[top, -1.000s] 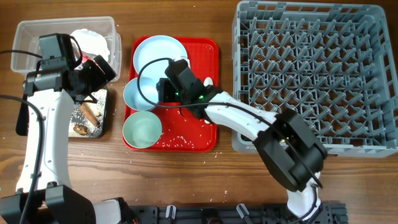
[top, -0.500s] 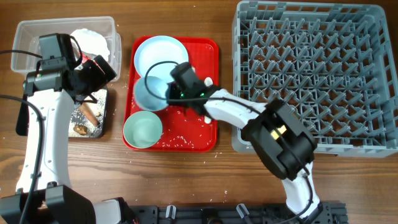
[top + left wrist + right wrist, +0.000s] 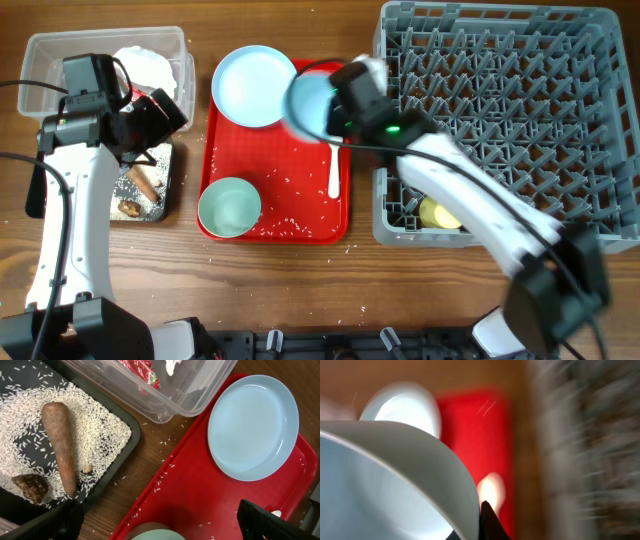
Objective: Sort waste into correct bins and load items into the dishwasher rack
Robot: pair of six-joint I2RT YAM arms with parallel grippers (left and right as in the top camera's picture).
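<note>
My right gripper point(image 3: 335, 105) is shut on the rim of a small pale blue bowl point(image 3: 308, 100) and holds it above the red tray's far right corner, beside the grey dishwasher rack point(image 3: 600, 120). The right wrist view is blurred, with the bowl point(image 3: 395, 485) filling its left side. A pale blue plate point(image 3: 253, 87), a mint-green bowl point(image 3: 229, 207) and a white spoon point(image 3: 335, 170) lie on the red tray point(image 3: 300, 200). A yellow cup point(image 3: 438, 213) sits in the rack. My left gripper point(image 3: 165, 525) is open and empty above the black tray, beside the clear tub.
The clear tub point(image 3: 60, 50) holds white paper point(image 3: 150, 70) and a red-and-white wrapper point(image 3: 142, 370). The black tray point(image 3: 131, 445) holds rice point(image 3: 100, 435), a brown stick point(image 3: 60, 445) and a dark scrap point(image 3: 31, 487). Loose rice lies on the red tray.
My right gripper has lifted the pale blue bowl off the red tray and carried it up and to the right, toward the rack, uncovering the spoon. The left arm has not moved.
</note>
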